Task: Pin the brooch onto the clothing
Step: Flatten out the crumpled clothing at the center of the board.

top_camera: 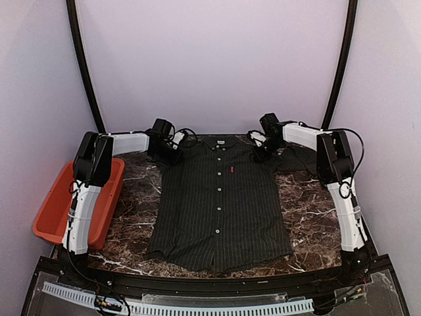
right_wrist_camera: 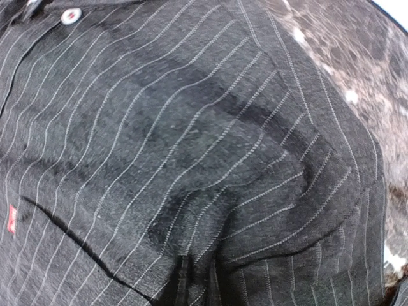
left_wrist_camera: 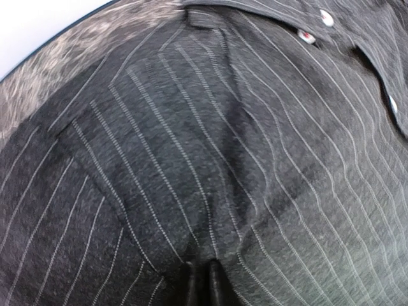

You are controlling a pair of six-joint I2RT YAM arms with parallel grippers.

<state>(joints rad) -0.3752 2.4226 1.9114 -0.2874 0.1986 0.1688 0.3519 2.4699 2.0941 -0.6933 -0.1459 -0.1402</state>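
Clamping the shirt (top_camera: 220, 204) at both shoulders, left pincer (left_wrist_camera: 203, 282) and right pincer (right_wrist_camera: 196, 280) sit beside the far table (top_camera: 131, 197) edge.

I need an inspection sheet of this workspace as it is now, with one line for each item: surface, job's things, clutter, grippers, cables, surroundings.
Surface: dark marbled table, with the shirt spread across its middle.
Job's things: pinstriped shirt lying flat, buttoned, collar at the far side, red tag on the chest; brooch not seen in any view.
Clutter: orange bin at the table's left edge, partly behind the left arm.
Grippers: left gripper and right gripper are each shut on a pinch of shirt fabric near a shoulder.
Cables: black cables loop along the arms.
Surroundings: pale walls; two black curved poles.
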